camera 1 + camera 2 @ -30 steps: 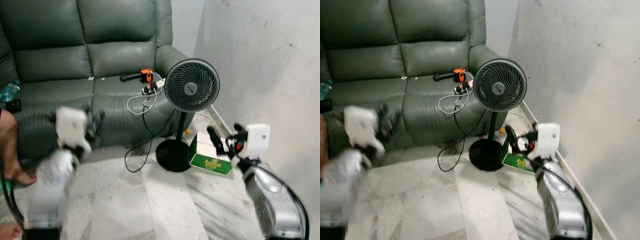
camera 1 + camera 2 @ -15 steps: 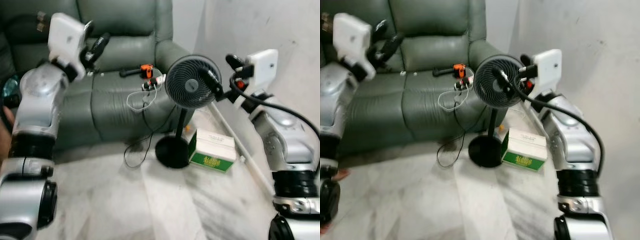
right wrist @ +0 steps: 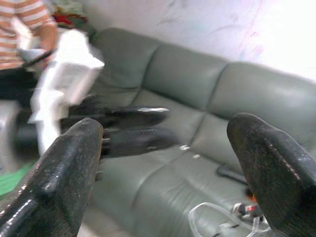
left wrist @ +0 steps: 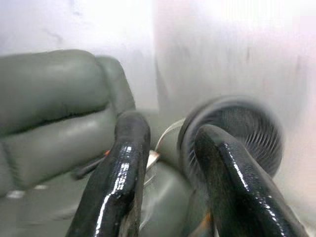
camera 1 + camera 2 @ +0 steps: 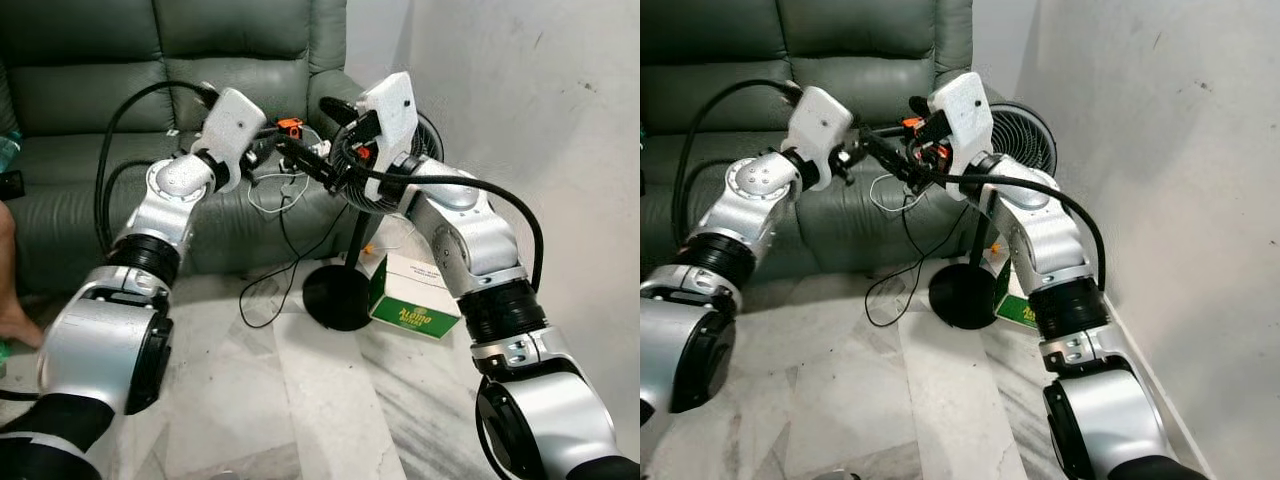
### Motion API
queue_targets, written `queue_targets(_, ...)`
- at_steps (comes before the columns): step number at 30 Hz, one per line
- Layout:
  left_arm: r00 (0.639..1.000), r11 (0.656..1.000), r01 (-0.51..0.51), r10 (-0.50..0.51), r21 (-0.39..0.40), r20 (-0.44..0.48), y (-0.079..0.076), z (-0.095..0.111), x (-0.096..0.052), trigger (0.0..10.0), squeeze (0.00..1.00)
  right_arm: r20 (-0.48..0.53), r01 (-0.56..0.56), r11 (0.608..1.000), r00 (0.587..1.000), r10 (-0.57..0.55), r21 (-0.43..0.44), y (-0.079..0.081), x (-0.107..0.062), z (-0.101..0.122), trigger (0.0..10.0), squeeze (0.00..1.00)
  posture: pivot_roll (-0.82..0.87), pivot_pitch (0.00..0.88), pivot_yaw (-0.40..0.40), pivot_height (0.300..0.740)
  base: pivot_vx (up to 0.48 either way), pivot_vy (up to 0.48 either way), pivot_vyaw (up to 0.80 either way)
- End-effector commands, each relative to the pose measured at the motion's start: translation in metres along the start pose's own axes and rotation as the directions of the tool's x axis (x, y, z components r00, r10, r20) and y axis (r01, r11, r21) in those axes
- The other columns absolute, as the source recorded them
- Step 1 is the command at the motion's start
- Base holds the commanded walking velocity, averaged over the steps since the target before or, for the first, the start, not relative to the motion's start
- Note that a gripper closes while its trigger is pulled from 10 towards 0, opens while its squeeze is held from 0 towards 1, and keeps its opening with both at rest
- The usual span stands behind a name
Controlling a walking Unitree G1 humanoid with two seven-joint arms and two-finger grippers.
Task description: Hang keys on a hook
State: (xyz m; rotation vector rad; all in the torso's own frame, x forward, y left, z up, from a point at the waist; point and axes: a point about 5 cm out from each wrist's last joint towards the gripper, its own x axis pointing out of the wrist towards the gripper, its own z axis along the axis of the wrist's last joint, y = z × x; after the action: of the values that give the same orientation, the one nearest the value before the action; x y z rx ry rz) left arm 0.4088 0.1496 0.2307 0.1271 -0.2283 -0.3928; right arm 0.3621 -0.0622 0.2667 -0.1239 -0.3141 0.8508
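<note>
Both arms are raised at upper centre before the green sofa [image 5: 90, 90]. The left tool [image 5: 268, 150] has a small gap between its fingers and the right tool [image 5: 312, 140] is spread wide, both released. The fan [image 5: 385, 165] stands behind the right arm.

Home living room: green leather sofa [image 5: 90, 80] against a white wall [image 5: 540, 110], marble tile floor [image 5: 300, 400], black pedestal fan [image 5: 345, 290], charger cables [image 5: 285, 200] on the seat, green box [image 5: 415, 300].
</note>
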Motion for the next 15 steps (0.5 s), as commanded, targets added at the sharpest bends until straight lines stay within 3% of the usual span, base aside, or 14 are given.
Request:
queue_targets(1, 1.000, 0.997, -0.017, 0.016, -0.080, -0.014, -0.004, -0.020, -0.010, 10.0, 0.00, -0.042, 0.039, 0.999, 0.998, -0.039, -0.021, -0.002, -0.010, -0.015, 10.0, 0.00, -0.02, 0.039, -0.071, 0.740, 0.000, 0.000, 0.00)
queue_targets(5, 1.000, 0.997, -0.007, 0.005, -0.080, -0.021, -0.016, -0.041, -0.024, 10.0, 0.00, -0.105, 0.093, 0.996, 0.990, -0.094, -0.016, -0.002, -0.028, -0.039, 10.0, 0.00, 0.01, 0.051, -0.058, 0.740, 0.000, 0.000, 0.00)
queue_targets(8, 0.998, 0.990, -0.059, 0.055, -0.125, -0.035, -0.022, -0.060, -0.050, 10.0, 0.00, -0.165, 0.174, 0.985, 0.971, -0.172, -0.001, 0.002, -0.054, -0.062, 10.0, 0.00, 0.04, 0.056, -0.053, 0.740, 0.000, 0.000, 0.00)
queue_targets(9, 0.997, 0.988, -0.077, 0.072, -0.131, -0.040, -0.023, -0.063, -0.057, 10.0, 0.00, -0.173, 0.191, 0.982, 0.967, -0.188, 0.001, 0.003, -0.060, -0.065, 10.0, 0.00, 0.04, 0.057, -0.047, 0.740, 0.000, 0.000, 0.00)
queue_targets(10, 0.992, 0.980, -0.123, 0.116, -0.158, -0.053, -0.022, -0.069, -0.073, 10.0, 0.00, -0.189, 0.237, 0.971, 0.956, -0.226, 0.037, 0.007, -0.074, -0.070, 10.0, 0.00, 0.05, 0.059, -0.046, 0.740, 0.000, 0.000, 0.00)
queue_targets(13, 0.986, 0.971, -0.163, 0.153, -0.174, -0.070, -0.022, -0.076, -0.093, 10.0, 0.00, -0.195, 0.249, 0.968, 0.951, -0.240, 0.022, 0.015, -0.090, -0.073, 10.0, 0.00, 0.05, 0.056, -0.041, 0.740, 0.000, 0.000, 0.00)
queue_targets(14, 0.970, 0.946, -0.234, 0.213, -0.225, -0.114, -0.023, -0.083, -0.109, 10.0, 0.00, -0.211, 0.273, 0.961, 0.942, -0.260, 0.034, 0.020, -0.103, -0.077, 10.0, 0.00, 0.04, 0.058, -0.039, 0.740, 0.000, 0.000, 0.00)
queue_targets(15, 0.955, 0.937, -0.283, 0.255, -0.207, -0.152, -0.023, -0.086, -0.118, 10.0, 0.00, -0.229, 0.287, 0.957, 0.935, -0.272, 0.038, 0.023, -0.111, -0.080, 10.0, 0.00, 0.03, 0.060, -0.039, 0.740, 0.000, 0.000, 0.00)
